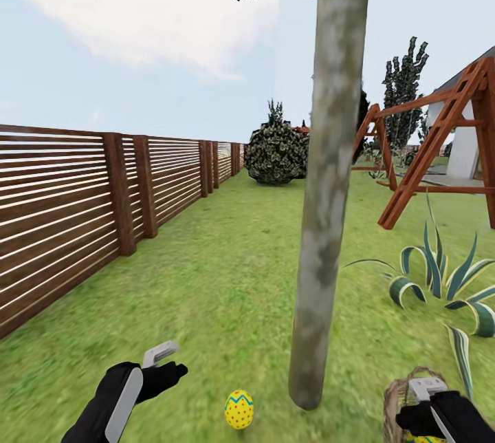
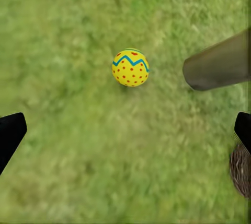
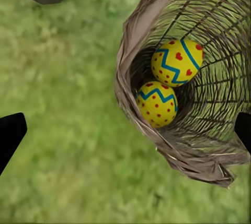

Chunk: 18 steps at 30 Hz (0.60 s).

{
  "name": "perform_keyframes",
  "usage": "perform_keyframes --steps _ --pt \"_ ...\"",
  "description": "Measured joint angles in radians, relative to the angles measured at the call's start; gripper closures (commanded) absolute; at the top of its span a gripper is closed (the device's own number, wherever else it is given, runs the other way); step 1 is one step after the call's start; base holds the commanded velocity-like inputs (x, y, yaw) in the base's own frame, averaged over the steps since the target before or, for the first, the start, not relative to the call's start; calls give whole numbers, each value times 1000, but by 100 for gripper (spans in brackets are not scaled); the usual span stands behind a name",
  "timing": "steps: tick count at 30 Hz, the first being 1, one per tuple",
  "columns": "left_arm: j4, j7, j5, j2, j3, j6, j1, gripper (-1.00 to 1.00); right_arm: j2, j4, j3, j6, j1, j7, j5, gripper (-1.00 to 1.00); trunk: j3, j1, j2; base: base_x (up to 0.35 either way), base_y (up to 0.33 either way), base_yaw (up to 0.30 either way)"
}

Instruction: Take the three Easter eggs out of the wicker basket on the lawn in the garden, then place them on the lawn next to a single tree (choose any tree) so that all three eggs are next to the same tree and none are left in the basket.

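One yellow Easter egg [image 1: 238, 409] with red dots lies on the lawn [image 1: 227, 292] close to the base of the tree [image 1: 323, 223]. My left gripper [image 1: 163, 362] hangs open and empty above the grass, to the left of that egg [image 2: 130, 67]. The wicker basket [image 1: 394, 407] stands on the grass right of the trunk. It holds two eggs, one with hearts [image 3: 177, 62] and one with dots [image 3: 157, 104]. My right gripper [image 1: 425, 388] hovers open over the basket's rim [image 3: 130, 31], touching nothing.
A brown slat fence [image 1: 75, 223] runs along the left. A striped agave [image 1: 440, 278] grows just behind the basket, with a wooden swing frame [image 1: 440, 147] beyond it. A round dark bush [image 1: 276, 153] stands far ahead.
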State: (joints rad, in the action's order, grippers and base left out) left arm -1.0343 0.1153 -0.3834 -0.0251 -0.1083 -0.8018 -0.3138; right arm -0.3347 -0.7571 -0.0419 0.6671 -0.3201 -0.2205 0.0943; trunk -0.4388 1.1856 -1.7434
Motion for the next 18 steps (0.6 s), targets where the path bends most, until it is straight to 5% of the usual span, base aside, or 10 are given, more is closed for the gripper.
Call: perform_keyframes --steps 18 --pt "-1 0 0 0 -1 9 0 -100 0 0 0 0 0 0 0 -100 0 0 0 266 -205 0"
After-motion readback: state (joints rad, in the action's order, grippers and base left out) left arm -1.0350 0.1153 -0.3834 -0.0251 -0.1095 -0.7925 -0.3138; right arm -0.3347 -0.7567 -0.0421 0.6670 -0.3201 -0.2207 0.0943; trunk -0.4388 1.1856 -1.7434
